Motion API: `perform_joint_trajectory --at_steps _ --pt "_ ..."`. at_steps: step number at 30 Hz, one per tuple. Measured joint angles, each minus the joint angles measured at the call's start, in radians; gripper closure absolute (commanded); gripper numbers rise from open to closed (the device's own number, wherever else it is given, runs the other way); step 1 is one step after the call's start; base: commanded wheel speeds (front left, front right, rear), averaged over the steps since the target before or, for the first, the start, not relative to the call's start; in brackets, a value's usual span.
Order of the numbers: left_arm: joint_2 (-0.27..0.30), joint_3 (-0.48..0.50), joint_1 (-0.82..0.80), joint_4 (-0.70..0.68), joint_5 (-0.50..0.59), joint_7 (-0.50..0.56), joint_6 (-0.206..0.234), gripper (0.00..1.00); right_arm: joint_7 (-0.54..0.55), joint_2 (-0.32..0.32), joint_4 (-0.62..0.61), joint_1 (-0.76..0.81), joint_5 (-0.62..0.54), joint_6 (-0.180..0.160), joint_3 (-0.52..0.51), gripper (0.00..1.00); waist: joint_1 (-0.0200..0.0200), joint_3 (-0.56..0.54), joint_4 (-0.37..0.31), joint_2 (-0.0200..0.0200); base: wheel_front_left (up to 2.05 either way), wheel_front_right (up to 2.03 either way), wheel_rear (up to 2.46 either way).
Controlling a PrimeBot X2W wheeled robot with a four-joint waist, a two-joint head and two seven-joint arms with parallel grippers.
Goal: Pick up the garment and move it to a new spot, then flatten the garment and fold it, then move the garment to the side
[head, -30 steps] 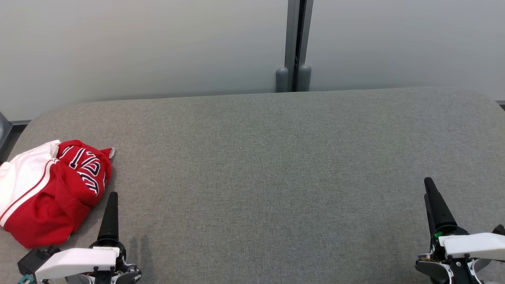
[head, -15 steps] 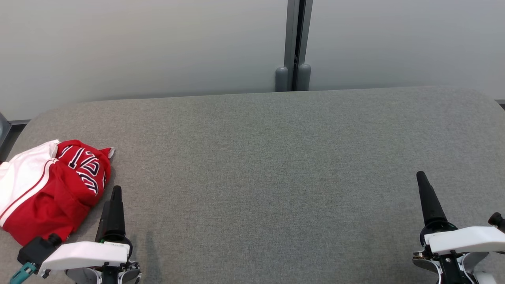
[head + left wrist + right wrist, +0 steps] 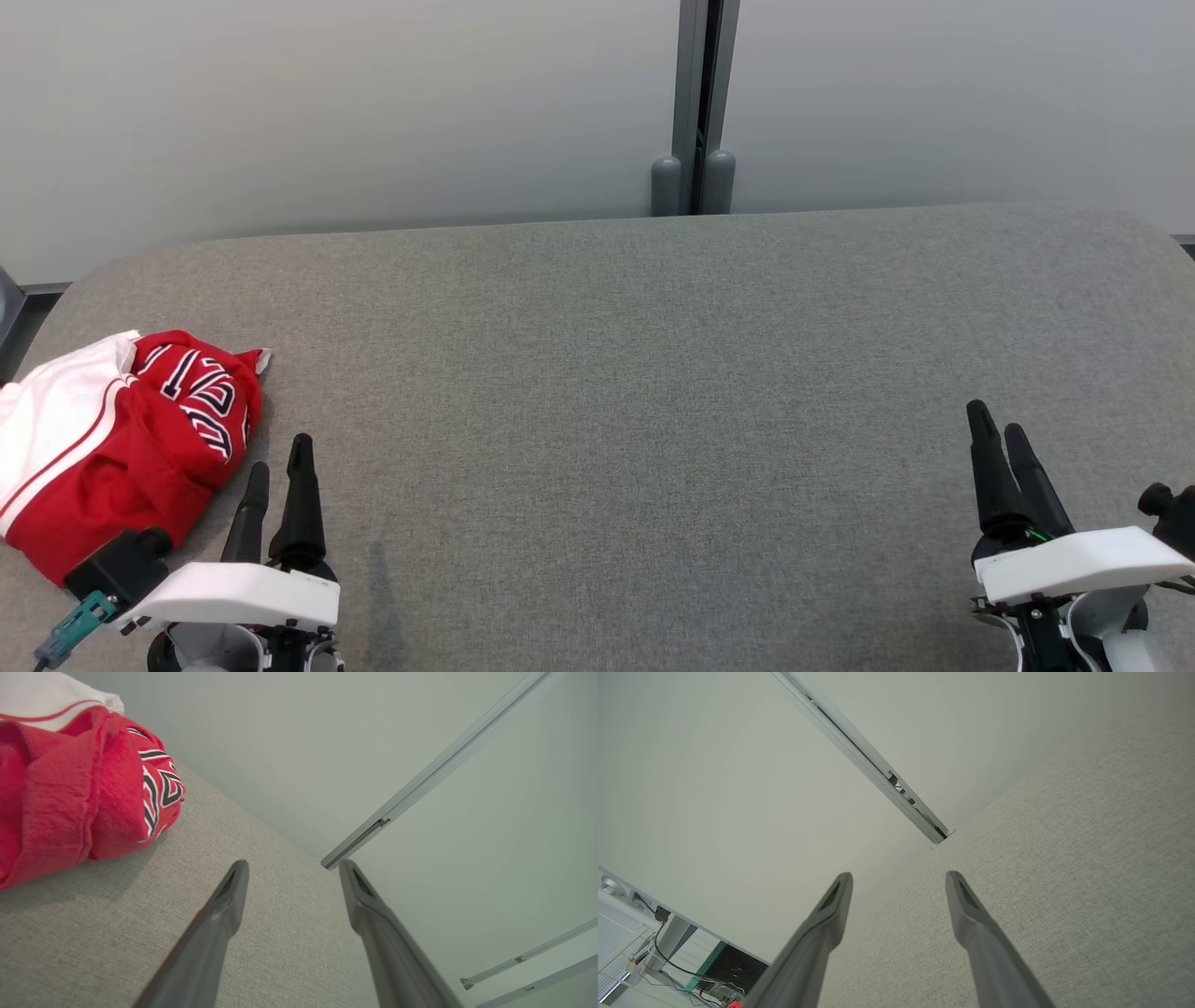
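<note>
The garment [image 3: 112,448], red and white with dark lettering, lies bunched at the left end of the counter [image 3: 635,373], near the front edge. The left hand [image 3: 278,455] hovers just right of it, its 2 fingers spread wide, holding nothing and clear of the cloth. The right hand [image 3: 995,418] is well apart at the right end, also wide and empty, above grey fabric.
</note>
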Motion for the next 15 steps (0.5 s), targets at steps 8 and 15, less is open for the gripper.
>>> perform_joint_trajectory --at_steps 8,15 --pt "0.002 -0.023 -0.001 0.007 0.146 -0.025 0.027 0.0 -0.025 -0.003 0.016 -0.01 -0.141 0.0 0.021 0.0 0.0 -0.002 -0.001 0.0 0.0 0.0 0.0" --pt "0.003 -0.037 -0.004 0.03 0.257 -0.043 0.046 0.0 -0.044 -0.003 0.037 -0.014 -0.249 0.0 0.028 0.0 0.0 -0.005 -0.002 0.0 0.0 0.0 0.0"
